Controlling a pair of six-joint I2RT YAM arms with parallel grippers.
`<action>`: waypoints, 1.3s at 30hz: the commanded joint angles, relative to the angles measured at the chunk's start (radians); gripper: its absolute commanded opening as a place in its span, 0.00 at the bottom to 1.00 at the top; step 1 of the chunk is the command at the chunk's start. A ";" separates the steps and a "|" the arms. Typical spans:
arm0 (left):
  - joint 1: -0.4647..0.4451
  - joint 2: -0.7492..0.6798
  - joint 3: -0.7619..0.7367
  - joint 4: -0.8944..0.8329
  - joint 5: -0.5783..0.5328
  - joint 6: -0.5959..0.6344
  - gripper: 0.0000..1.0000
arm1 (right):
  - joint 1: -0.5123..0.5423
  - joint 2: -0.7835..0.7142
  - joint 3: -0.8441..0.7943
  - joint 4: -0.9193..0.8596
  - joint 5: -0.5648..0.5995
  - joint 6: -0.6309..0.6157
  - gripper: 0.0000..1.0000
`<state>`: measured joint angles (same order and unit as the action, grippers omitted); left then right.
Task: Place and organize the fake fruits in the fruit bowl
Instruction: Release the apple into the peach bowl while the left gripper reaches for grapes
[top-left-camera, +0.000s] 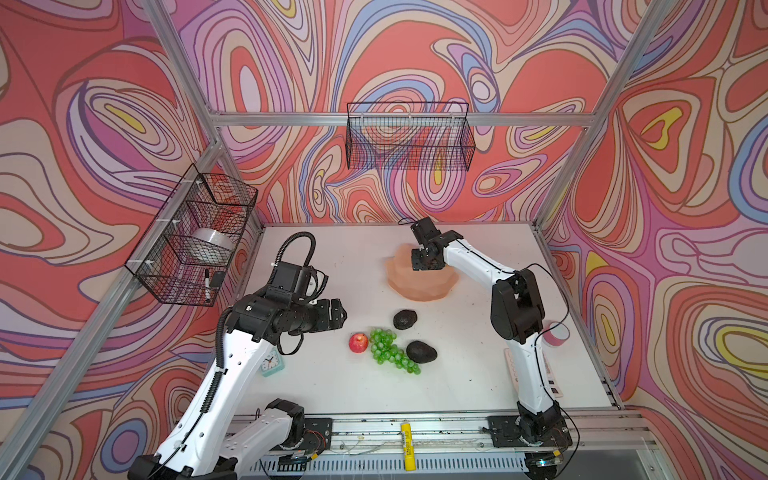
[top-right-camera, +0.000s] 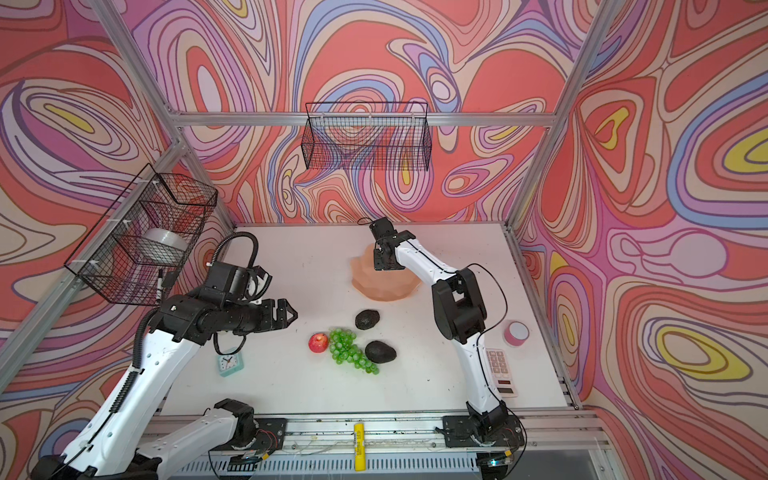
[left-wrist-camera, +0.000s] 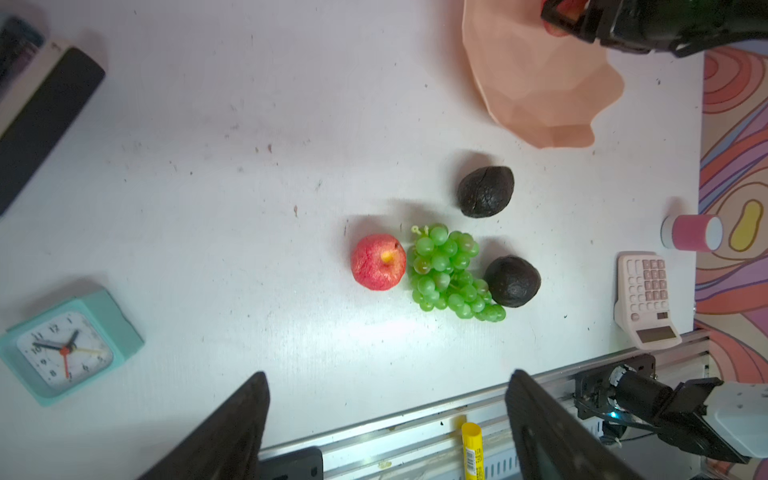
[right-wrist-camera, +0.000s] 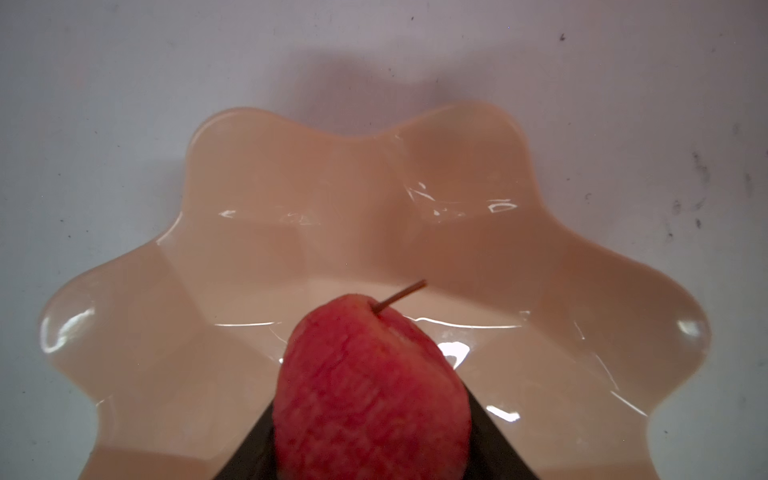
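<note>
The peach fruit bowl (top-left-camera: 419, 289) (top-right-camera: 384, 289) stands toward the back of the table. Over it hangs my right gripper (top-left-camera: 424, 261) (right-wrist-camera: 370, 436), shut on a red apple (right-wrist-camera: 370, 386) with its stem pointing into the bowl (right-wrist-camera: 257, 257). Nothing else shows inside the bowl. On the table in front lie a second red apple (top-left-camera: 358, 343) (left-wrist-camera: 378, 262), green grapes (top-left-camera: 388, 351) (left-wrist-camera: 449, 270), and two dark avocados (top-left-camera: 405, 319) (top-left-camera: 421, 351). My left gripper (top-left-camera: 343, 316) (left-wrist-camera: 386, 386) is open and holds nothing, to the left of that apple.
A teal clock (top-left-camera: 272, 363) stands under the left arm. A pink tape roll (top-left-camera: 556, 333) and a calculator (top-right-camera: 500, 370) lie at the right edge. A yellow stick (top-left-camera: 408, 444) lies on the front rail. Black wire baskets (top-left-camera: 409, 141) (top-left-camera: 195, 237) hang on the walls.
</note>
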<state>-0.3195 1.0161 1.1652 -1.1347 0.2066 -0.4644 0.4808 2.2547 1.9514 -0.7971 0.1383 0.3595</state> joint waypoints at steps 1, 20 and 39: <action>-0.036 -0.016 -0.052 -0.088 -0.027 -0.084 0.88 | 0.004 0.028 0.021 0.010 -0.015 -0.014 0.53; -0.167 0.078 -0.206 0.107 -0.020 -0.206 0.88 | 0.001 0.044 0.023 0.026 -0.040 -0.010 0.68; -0.222 0.282 -0.274 0.291 -0.092 -0.233 0.91 | -0.038 -0.638 -0.339 0.130 -0.026 0.018 0.92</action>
<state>-0.5373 1.2766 0.8928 -0.8768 0.1658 -0.6773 0.4435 1.6398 1.6836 -0.6575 0.1055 0.3607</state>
